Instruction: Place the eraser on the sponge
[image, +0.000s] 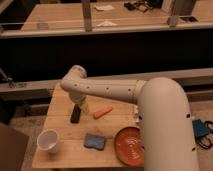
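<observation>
One eraser (75, 114) lies on the table (62, 122), apart from the sponge (94, 141) and not on it, so placing is left, with my gripper (81, 106) just above the eraser, grip state I cannot tell.
</observation>
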